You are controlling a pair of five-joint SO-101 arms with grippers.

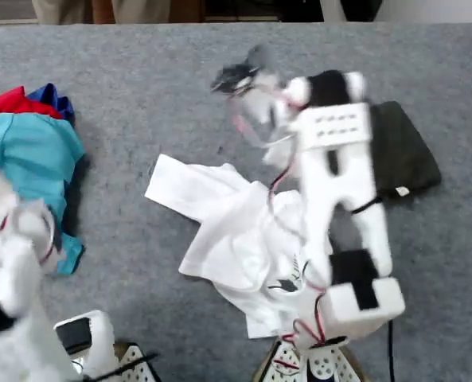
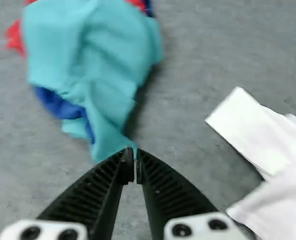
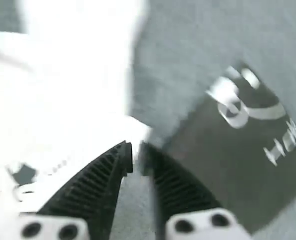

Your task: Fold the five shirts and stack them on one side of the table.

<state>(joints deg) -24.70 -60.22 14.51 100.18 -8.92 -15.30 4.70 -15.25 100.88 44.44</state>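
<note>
bench (image 1: 140, 72): grey, carpet-like surface that carries all the shirts.
white shirt (image 1: 236, 239): crumpled and unfolded near the middle of the bench, one sleeve spread out toward the pile of coloured shirts; it also shows in the left wrist view (image 2: 257, 135) and the right wrist view (image 3: 63, 90).
dark shirt (image 1: 403, 155): folded flat, just beside the white shirt on the side away from the pile; pale print on it shows in the right wrist view (image 3: 237, 150).
teal shirt (image 1: 33, 151): loose on top of the pile at one end of the bench.
red shirt (image 1: 9, 102): under the teal one, edge showing.
blue shirt (image 1: 54, 97): also under the teal one.
left claw (image 2: 133, 167): tips pressed together with nothing in them, over bare bench just beside the teal shirt's trailing edge.
right claw (image 3: 136, 152): jaws pressed nearly together and pinching nothing, over the strip of bench between the white and dark shirts.
</note>
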